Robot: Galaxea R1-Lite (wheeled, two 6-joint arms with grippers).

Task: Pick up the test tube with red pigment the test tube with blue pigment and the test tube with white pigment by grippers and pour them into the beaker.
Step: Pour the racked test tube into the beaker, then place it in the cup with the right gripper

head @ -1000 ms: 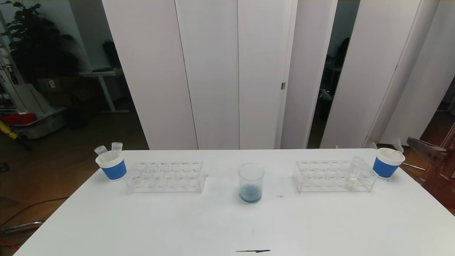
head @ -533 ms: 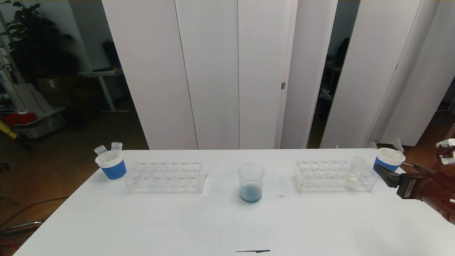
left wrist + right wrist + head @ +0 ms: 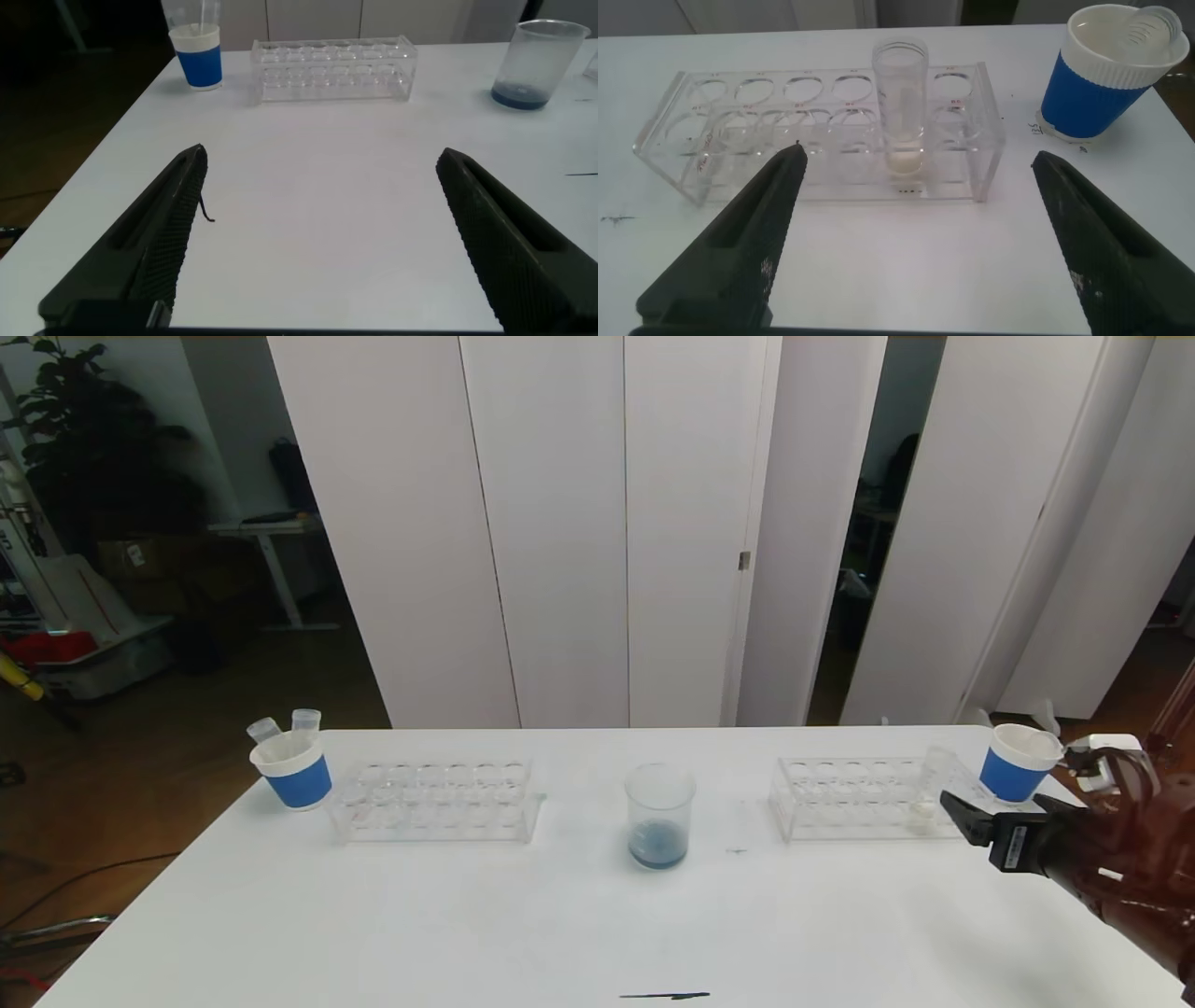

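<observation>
The beaker (image 3: pixel 660 812) stands mid-table with a bluish layer at its bottom, also in the left wrist view (image 3: pixel 537 65). The test tube with white pigment (image 3: pixel 929 791) stands upright near the right end of the right-hand clear rack (image 3: pixel 840 798). My right gripper (image 3: pixel 966 819) hovers open just in front of that rack end. In the right wrist view the tube (image 3: pixel 901 103) stands ahead of the spread right gripper (image 3: pixel 917 156), apart from it. My left gripper (image 3: pixel 321 154) is open over bare table, outside the head view. The test tubes with red and blue pigment are out of view.
An empty clear rack (image 3: pixel 434 800) sits left of the beaker. Beside it a blue paper cup (image 3: pixel 292 770) holds two clear tubes. Another blue cup (image 3: pixel 1018 763) stands at the table's right rear corner, close to my right arm. A dark mark (image 3: pixel 665 996) lies at the front edge.
My right arm has come into the head view from the right and moved left toward the right rack's end. Nothing on the table has moved.
</observation>
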